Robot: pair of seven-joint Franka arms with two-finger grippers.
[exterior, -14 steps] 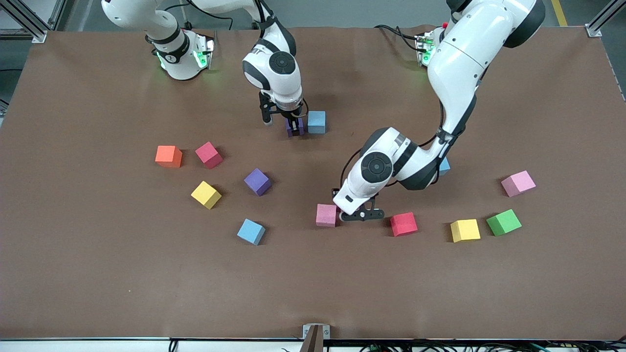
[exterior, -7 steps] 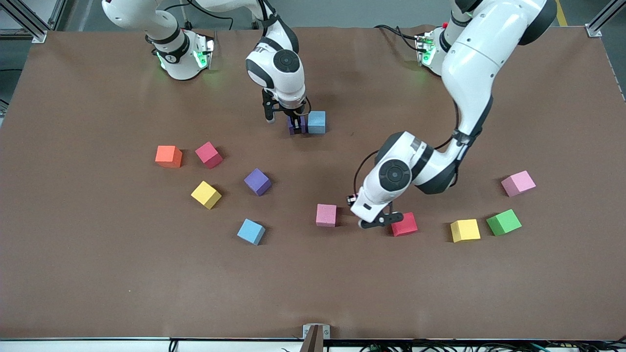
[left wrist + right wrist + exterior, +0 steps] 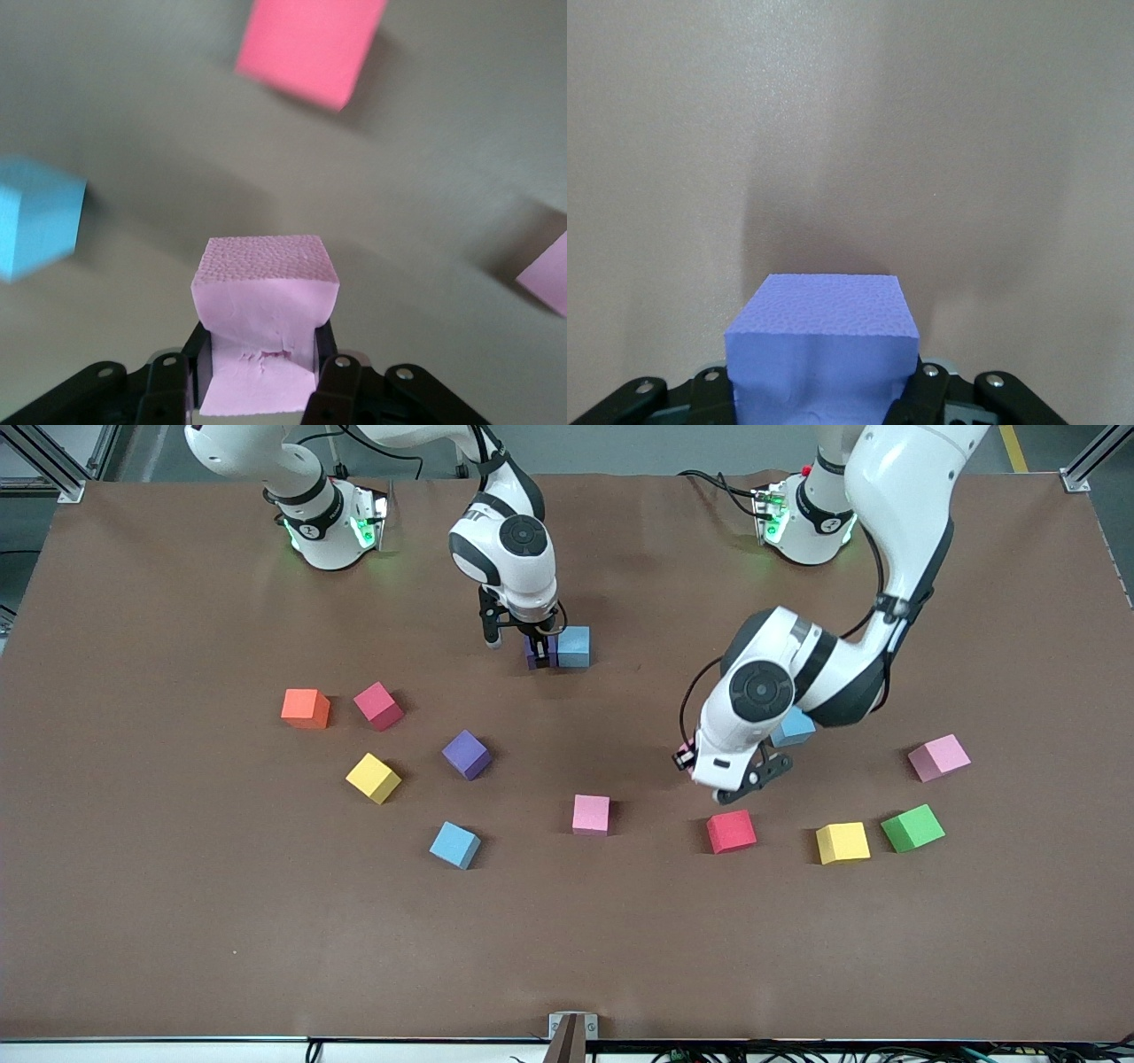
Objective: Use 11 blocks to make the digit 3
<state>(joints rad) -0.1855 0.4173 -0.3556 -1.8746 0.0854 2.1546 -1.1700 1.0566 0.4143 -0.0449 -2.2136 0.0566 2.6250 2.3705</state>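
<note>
Block pair (image 3: 574, 646) touching side by side near arms' bases; other blocks (image 3: 591, 814) scattered apart, nearer front camera.

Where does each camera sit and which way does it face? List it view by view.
Front view: high across the table, facing both arms' bases; shows both arms, left gripper and right gripper.
Left wrist view: on the left wrist, looking past its jaws, shut on a pink cube, at the table.
Right wrist view: on the right wrist, looking past its jaws, shut on a purple cube.
Shared: the red cube appears in front and left wrist views.
</note>
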